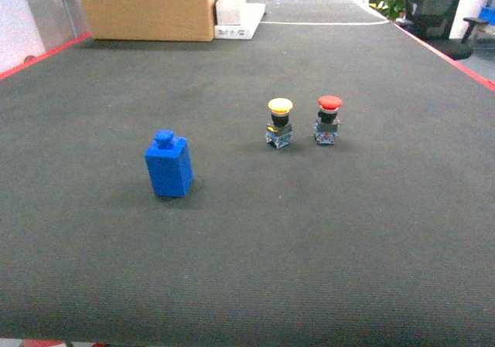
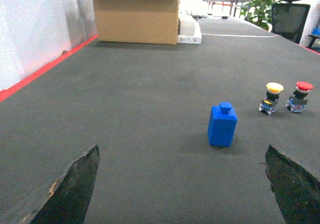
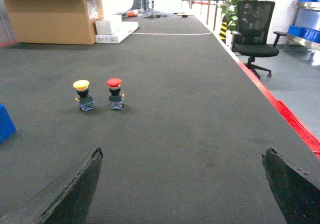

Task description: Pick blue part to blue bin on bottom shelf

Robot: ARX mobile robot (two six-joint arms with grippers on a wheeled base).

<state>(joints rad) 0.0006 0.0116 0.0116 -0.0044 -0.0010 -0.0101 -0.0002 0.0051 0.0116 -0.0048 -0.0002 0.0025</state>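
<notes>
Your blue part (image 1: 168, 165) stands upright on the dark counter (image 1: 309, 239), left of centre in the head view, its small round stud on top. To its right and a little farther back you have the yellow-capped button (image 1: 279, 122) and the red-capped button (image 1: 328, 119), side by side, near each other but not touching, and both well apart from the blue part. Your left end effector (image 2: 182, 184) is spread wide, with its two dark fingers (image 2: 70, 189) at the bottom corners of the left wrist view and the blue part ahead, between them but untouched. Your right end effector (image 3: 182, 184) is likewise spread and holds nothing; from its camera you see the two buttons ahead to the left and only an edge of the blue part at the far left border. At the back of the counter sit a cardboard box (image 1: 147, 7) and a white box (image 1: 240, 18) beside it. An office chair (image 3: 255, 27) stands off the counter's right edge.
</notes>
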